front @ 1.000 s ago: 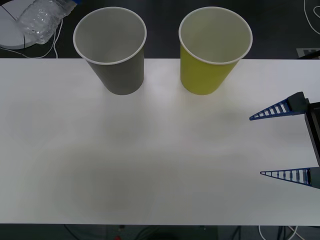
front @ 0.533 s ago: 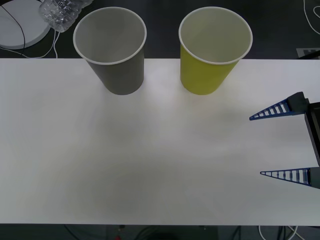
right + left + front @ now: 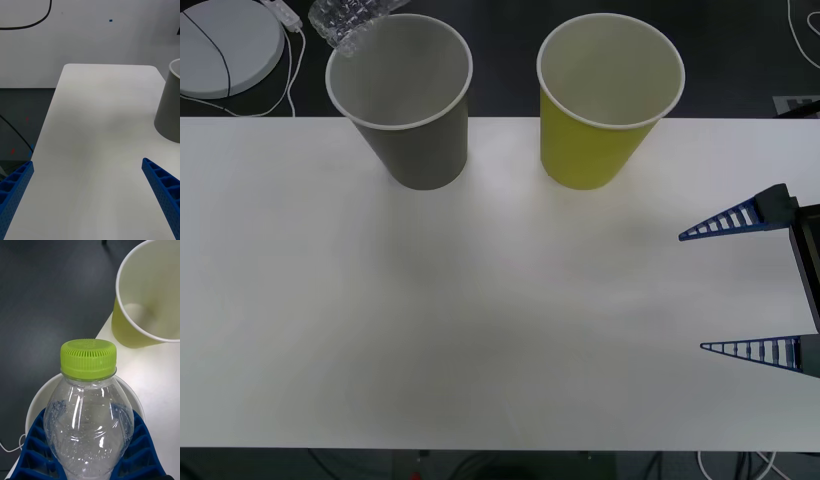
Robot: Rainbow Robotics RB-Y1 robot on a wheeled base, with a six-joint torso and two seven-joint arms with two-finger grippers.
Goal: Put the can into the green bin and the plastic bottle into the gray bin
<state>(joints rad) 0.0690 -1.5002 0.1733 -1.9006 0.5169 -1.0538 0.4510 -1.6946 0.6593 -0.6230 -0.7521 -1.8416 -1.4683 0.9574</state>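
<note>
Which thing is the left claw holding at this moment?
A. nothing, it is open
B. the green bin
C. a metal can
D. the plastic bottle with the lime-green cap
D: in the left wrist view the blue fingers of the left claw are closed around the plastic bottle, above the gray bin.

Blue ribbed fingers on the right tool [image 3: 740, 285] — long tapering wedges with ladder-like open cells, fixed to a dark gray-black mount at the wrist. Same blue lattice on the left tool [image 3: 90, 450] — broad, curved, honeycombed with hollow pockets.
</note>
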